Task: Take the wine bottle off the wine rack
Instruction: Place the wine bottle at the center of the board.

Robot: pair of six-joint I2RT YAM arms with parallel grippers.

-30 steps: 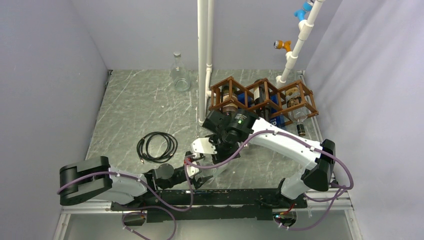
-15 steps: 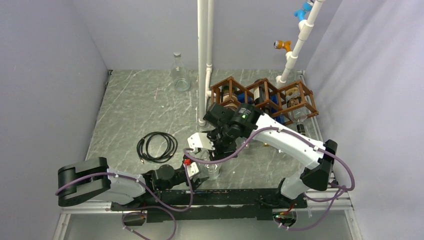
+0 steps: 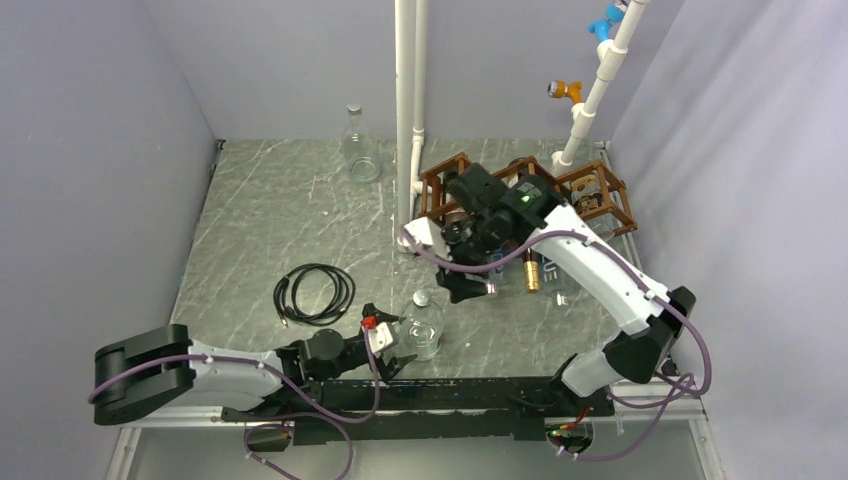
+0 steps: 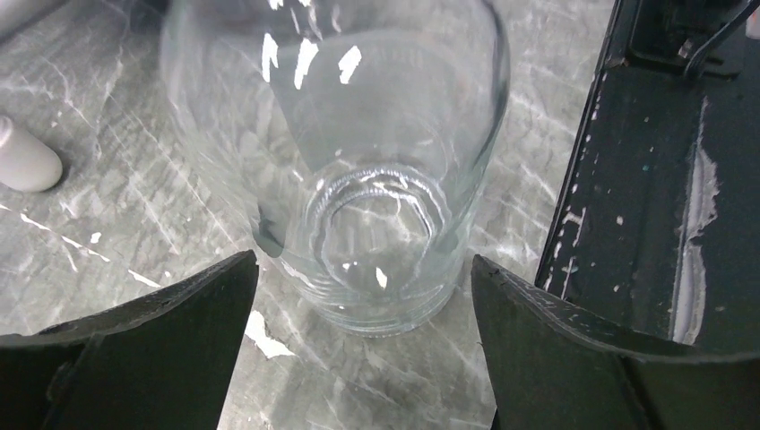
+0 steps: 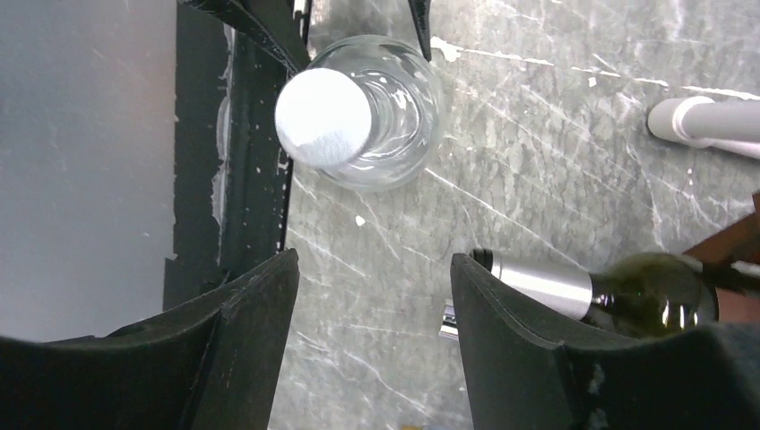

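The brown wooden wine rack stands at the back right with several bottles lying in its cells; its corner shows in the right wrist view. A clear bottle with a white cap stands upright near the front edge, free of both grippers. My left gripper is open just left of it, its base ahead of the open jaws. My right gripper is open and empty, above the table between the clear bottle and the rack. A dark green bottle's silver neck sticks out beside its right finger.
A coiled black cable lies left of centre. A clear flask stands at the back. White pipes rise beside the rack, and a valved pipe at the back right. A black rail runs along the near edge.
My right gripper has drawn up and back toward the rack, away from the clear bottle, which stays upright on the table. The left arm has shifted slightly away from the bottle.
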